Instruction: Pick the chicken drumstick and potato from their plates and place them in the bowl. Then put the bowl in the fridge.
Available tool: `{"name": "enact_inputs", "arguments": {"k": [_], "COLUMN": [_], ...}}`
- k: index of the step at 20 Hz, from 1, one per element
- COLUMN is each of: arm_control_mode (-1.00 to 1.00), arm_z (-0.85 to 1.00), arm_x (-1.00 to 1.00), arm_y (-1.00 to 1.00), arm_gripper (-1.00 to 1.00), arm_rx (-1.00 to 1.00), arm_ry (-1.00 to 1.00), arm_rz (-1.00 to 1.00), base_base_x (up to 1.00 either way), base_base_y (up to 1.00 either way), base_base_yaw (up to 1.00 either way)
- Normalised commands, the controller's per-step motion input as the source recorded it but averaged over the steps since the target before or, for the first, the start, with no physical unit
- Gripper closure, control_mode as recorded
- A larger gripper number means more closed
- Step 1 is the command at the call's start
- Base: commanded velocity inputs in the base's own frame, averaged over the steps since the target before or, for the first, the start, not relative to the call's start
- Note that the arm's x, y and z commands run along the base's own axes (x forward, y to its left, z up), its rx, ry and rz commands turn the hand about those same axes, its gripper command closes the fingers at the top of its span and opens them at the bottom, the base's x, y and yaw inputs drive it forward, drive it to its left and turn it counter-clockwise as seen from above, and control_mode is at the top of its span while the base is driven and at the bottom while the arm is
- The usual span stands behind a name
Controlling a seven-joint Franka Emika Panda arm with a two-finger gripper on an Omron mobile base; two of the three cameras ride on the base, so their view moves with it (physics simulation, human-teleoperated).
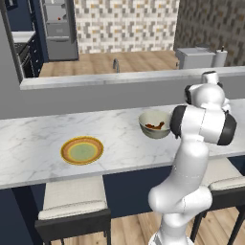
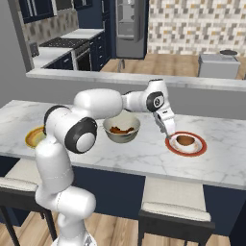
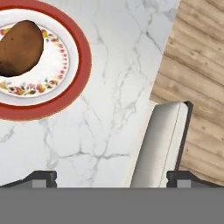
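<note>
Drumstick [image 2: 120, 129] lies in bowl [image 2: 122, 136] — potato [image 2: 184, 140] is approached at plate's nine o'clock (gripper [image 2: 166, 130] spread, empty); centring and descent needed.

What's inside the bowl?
The bowl holds the chicken drumstick, a dark reddish-brown piece. The bowl's near wall hides its bottom, so anything under the meat can't be seen.

Veined marble counter [image 3: 109, 131], seemingly matt potato [image 3: 19, 48]

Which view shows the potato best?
The hand view: the potato is large and sharp on its red-rimmed plate, though cut off at the frame's left edge. The right base view shows it whole but small, beside the open hand. In the left base view the arm blocks that spot.
</note>
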Motion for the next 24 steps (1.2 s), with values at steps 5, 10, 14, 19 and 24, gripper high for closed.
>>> {"name": "enact_inputs", "arguments": {"k": [5, 10, 14, 19, 24], "arm_control_mode": [-1.0, -1.0, -1.0, -1.0, -1.0], "arm_z": [-0.21, -0.15, -0.02, -0.13, -0.21], "arm_x": [0.36, 0.41, 0.38, 0.36, 0.36], "arm_y": [-0.34, -0.17, -0.17, -0.2, -0.15], "arm_gripper": [-1.0, -1.0, -1.0, -1.0, -1.0], "arm_rx": [0.07, 0.02, 0.0, 0.02, 0.03], "arm_ry": [-0.1, -0.06, 0.03, 0.01, 0.01], "arm_rz": [-0.11, -0.1, -0.14, -0.08, -0.02], "base_base_x": [0.0, 0.0, 0.0, 0.0, 0.0], "base_base_y": [0.0, 0.0, 0.0, 0.0, 0.0], "base_base_yaw": [0.0, 0.0, 0.0, 0.0, 0.0]}}
